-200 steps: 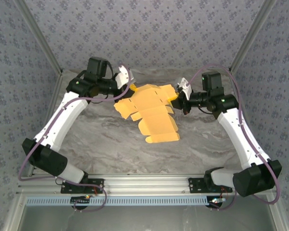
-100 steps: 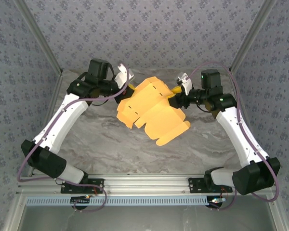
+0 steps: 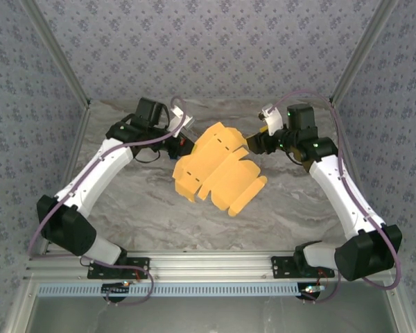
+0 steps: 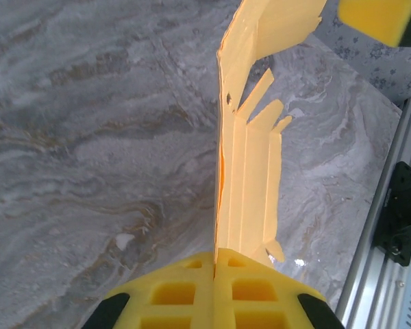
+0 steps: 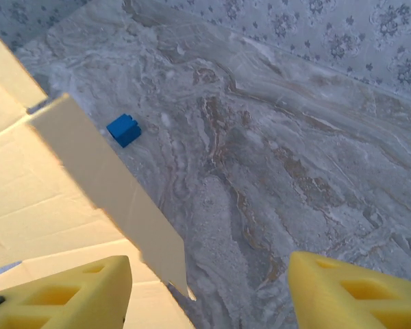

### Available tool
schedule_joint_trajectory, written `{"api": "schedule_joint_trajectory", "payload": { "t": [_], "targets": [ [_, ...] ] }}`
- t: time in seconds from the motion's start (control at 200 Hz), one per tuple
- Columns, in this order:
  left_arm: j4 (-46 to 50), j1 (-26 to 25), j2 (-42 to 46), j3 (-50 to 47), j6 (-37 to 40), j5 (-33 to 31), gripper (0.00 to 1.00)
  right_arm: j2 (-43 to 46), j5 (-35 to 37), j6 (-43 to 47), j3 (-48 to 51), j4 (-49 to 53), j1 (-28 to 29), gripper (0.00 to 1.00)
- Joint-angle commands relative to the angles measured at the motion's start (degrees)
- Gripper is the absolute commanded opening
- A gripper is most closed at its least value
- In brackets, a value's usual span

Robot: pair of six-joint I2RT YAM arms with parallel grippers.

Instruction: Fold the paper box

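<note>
Yellow-orange, the one paper box [image 3: 218, 166] is being clenched by the left pincer [image 4: 214, 264] while the right pincer [image 5: 209, 274] is gaping released, one blue cube [image 5: 124, 129] lying on the desk [image 5: 274, 137].

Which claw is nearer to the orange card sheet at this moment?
Left. The left claw is shut on the card sheet at its left edge, holding it. The right claw stands open at the sheet's right side and does not clamp it.

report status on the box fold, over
Left gripper shut on yellow-orange die-cut card sheet, unfolded, held tilted. Right gripper open beside its edge, not gripping. Small blue cube on marble table, apart from sheet.
</note>
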State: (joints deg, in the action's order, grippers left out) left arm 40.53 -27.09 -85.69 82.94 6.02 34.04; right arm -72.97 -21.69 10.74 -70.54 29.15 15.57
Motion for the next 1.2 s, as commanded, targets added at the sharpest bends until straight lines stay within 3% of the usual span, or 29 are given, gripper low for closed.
{"api": "schedule_joint_trajectory", "payload": {
  "t": [0.0,0.2,0.425,0.585,0.844,1.199],
  "targets": [
    [-1.33,0.46,-1.08,-0.74,-3.34,2.02,0.00,-0.50,1.36,-1.07,1.62,1.39,1.15,0.65],
    [-3.06,-0.05,-1.76,-2.33,-1.54,-3.24,0.00,-0.59,-4.80,-2.20,6.23,-3.06,2.01,0.70],
    [-2.92,-2.13,-1.72,-2.21,4.23,-11.18,0.00,-2.11,4.37,0.72,5.62,-1.00,5.87,0.71],
    [2.90,-3.14,-1.92,2.98,14.27,-12.70,0.00,0.69,5.62,6.77,3.63,-0.92,8.76,0.71],
    [13.34,-4.33,-1.03,14.36,28.53,-10.47,0.00,4.64,-1.21,20.56,-4.13,-0.74,10.40,0.71],
    [18.53,-7.18,-2.11,21.49,33.31,-10.75,0.00,-0.76,-12.42,29.49,-15.05,7.34,11.39,0.71]
  ]
}}
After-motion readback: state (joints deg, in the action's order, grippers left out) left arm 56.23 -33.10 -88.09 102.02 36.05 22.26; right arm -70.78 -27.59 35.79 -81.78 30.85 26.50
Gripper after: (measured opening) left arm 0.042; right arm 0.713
